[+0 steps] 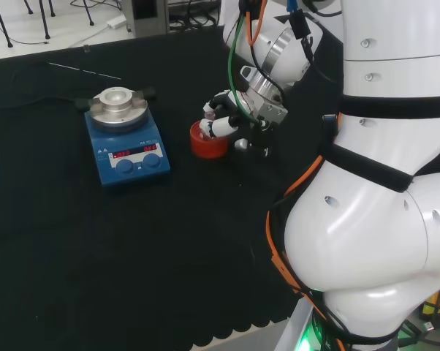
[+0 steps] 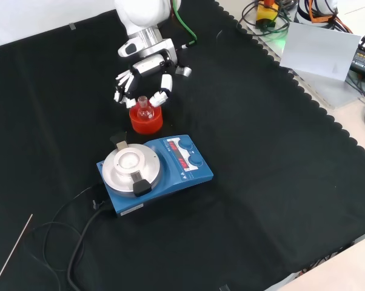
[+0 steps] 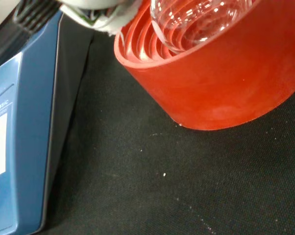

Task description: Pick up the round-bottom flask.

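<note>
Black cloth bench: hand (image 2: 143, 77) open, fingers spread just above the round-bottom flask (image 2: 145, 111) seated in its red stand (image 2: 146, 120) below the palm; pre-grasp, next likely closing round the neck.

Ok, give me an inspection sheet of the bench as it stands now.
Surface: black cloth, flat.
Job's things: flask seated in the red stand, neck up.
Clutter: blue stirrer plate beside the stand; thin rod lying on the cloth.
Hand: hand over the flask, fingers spread on both sides of the neck, not closed on it.
Cables: black lead from the plate loops on the cloth.
Surroundings: grey box and wiring past the cloth edge.
</note>
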Action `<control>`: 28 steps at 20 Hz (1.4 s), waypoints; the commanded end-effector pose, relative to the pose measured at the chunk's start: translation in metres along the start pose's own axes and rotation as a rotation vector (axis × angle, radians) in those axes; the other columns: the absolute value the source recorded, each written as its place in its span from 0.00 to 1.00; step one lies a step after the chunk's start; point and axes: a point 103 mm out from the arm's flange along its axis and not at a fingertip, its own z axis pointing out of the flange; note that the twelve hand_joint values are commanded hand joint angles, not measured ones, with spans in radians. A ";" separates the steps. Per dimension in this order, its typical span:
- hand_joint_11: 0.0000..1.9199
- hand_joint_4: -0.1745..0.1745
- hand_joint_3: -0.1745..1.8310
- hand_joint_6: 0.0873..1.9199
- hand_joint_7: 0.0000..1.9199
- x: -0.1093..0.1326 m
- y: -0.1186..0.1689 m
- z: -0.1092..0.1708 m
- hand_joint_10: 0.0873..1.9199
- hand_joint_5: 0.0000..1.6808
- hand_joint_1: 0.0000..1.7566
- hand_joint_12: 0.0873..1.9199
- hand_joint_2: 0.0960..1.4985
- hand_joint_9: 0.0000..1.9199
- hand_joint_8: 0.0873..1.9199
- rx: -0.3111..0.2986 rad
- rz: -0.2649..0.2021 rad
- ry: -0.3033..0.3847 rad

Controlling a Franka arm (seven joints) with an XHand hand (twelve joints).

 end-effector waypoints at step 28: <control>0.04 0.48 0.48 0.42 0.16 -0.001 0.001 -0.002 0.29 0.45 0.54 0.70 0.41 0.24 0.28 -0.028 0.016 -0.033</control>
